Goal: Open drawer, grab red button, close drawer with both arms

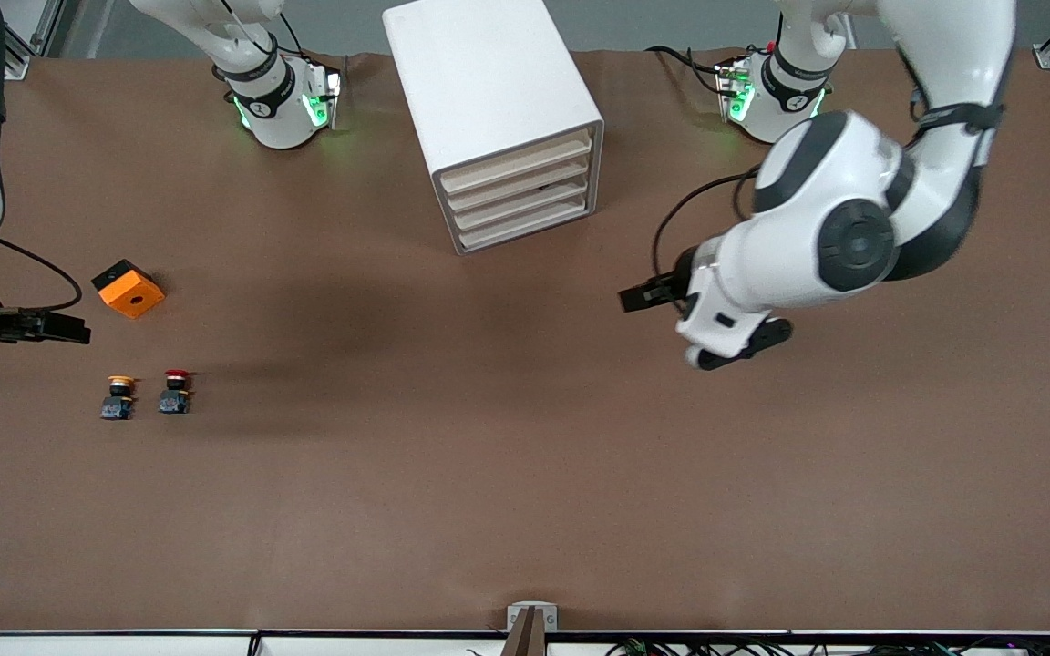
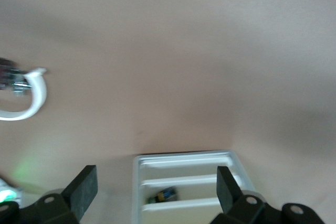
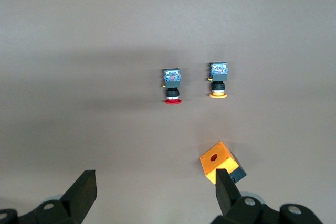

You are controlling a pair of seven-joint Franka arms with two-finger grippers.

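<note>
The red-capped button (image 1: 177,392) lies on the brown table toward the right arm's end, and shows in the right wrist view (image 3: 172,86). My right gripper (image 1: 69,330) is open and empty (image 3: 155,192). It hangs over the table close to the orange box and the buttons. The white drawer cabinet (image 1: 498,109) stands between the arm bases, its four drawer fronts (image 1: 525,191) pushed in. My left gripper (image 1: 748,344) is open and empty (image 2: 155,192) over the table toward the left arm's end. It faces the cabinet front (image 2: 184,161). A small blue and green thing (image 2: 163,195) shows in one drawer.
A like button with an orange-yellow cap (image 1: 119,396) lies beside the red one (image 3: 219,81), toward the right arm's end. An orange square box with a hole (image 1: 128,289) sits farther from the front camera than both (image 3: 218,161). The left arm's base (image 2: 26,95) shows in the left wrist view.
</note>
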